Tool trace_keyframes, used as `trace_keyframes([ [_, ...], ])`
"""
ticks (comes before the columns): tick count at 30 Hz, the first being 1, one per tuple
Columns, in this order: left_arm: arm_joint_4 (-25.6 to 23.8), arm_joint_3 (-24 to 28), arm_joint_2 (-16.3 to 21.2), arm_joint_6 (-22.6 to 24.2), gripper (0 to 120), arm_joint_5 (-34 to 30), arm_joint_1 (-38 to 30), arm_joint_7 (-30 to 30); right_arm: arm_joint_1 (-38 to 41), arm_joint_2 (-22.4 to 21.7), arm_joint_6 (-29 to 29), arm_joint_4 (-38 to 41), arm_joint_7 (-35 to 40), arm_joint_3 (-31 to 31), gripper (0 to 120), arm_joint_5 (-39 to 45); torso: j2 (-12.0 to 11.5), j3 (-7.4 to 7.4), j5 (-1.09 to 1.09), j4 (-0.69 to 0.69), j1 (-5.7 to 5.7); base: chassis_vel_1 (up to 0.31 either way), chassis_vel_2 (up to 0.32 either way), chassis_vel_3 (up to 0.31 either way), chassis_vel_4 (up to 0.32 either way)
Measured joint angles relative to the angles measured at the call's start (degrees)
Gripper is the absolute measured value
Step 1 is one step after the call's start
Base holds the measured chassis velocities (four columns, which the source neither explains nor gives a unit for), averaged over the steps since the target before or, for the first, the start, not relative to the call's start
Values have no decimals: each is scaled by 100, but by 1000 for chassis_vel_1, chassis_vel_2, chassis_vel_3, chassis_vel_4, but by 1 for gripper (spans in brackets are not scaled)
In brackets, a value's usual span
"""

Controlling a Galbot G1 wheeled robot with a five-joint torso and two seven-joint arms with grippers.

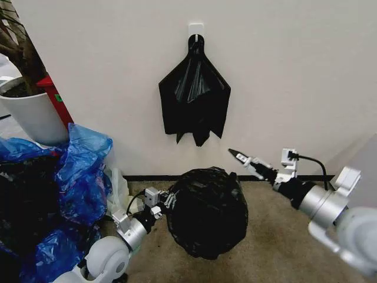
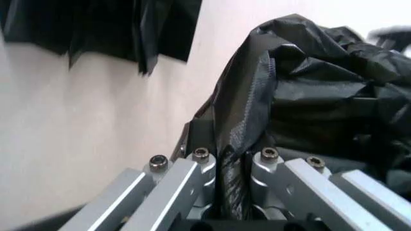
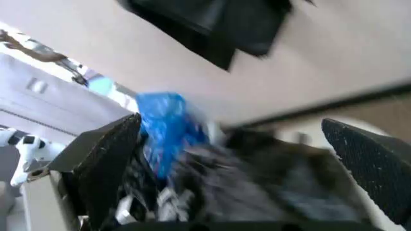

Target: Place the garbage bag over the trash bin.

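My left end effector [image 1: 166, 202] is clenched on a fold of the garbage bag [image 1: 206, 212], which sits draped over the trash bin by the wall. My right end effector [image 1: 240, 157] hovers released above it. The thin film could tear or slip free if I pull unevenly.

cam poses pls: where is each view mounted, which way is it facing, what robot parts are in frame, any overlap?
Head: high, facing forward-down at the garbage bag by the wall; both arms, left hand, right hand.
Left wrist: on the left arm, facing along its fingers shut on bag plastic.
Right wrist: on the right arm, facing between its open pads toward the bag.
Shared: the bag.
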Motion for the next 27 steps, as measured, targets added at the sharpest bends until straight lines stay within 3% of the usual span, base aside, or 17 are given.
trace_keyframes([
  [2,12,0,-2,-43,4,7,-29,47,-13,-41,-137,-75,95,121,100,237,0,0,0,0,0,0,0,0,0],
  [4,40,-31,3,-142,4,15,-134,207,-78,-165,-605,-349,279,477,100,1023,0,0,-3,-4,0,0,0,0,0],
  [6,35,-89,39,-157,4,20,-183,349,-95,-227,-860,-612,121,549,100,1135,0,0,0,-2,0,0,0,0,0],
  [10,-31,-112,68,-157,4,7,-197,376,-125,-261,-975,-722,-324,460,100,689,0,0,-3,0,0,0,0,0,0],
  [11,-74,-141,90,-157,4,6,-184,382,-187,-280,-987,-757,-858,362,100,203,0,0,-2,-2,0,0,0,0,0],
  [14,-158,-225,127,-158,4,6,-138,399,-195,-299,-989,-811,-1353,143,100,-451,0,0,-2,-1,0,0,0,0,0],
  [19,-236,-348,165,-174,4,-6,-69,374,-169,-290,-945,-796,-1403,-95,100,-610,0,0,-2,-1,0,0,0,0,0],
  [25,-259,-436,178,-177,4,-14,-4,360,-130,-242,-808,-721,-1363,-261,84,-624,0,0,-2,-1,0,0,0,0,0],
  [27,-265,-433,174,-176,4,-5,7,354,-102,-225,-769,-691,-1351,-304,72,-627,0,0,-2,-1,0,0,0,0,0],
])
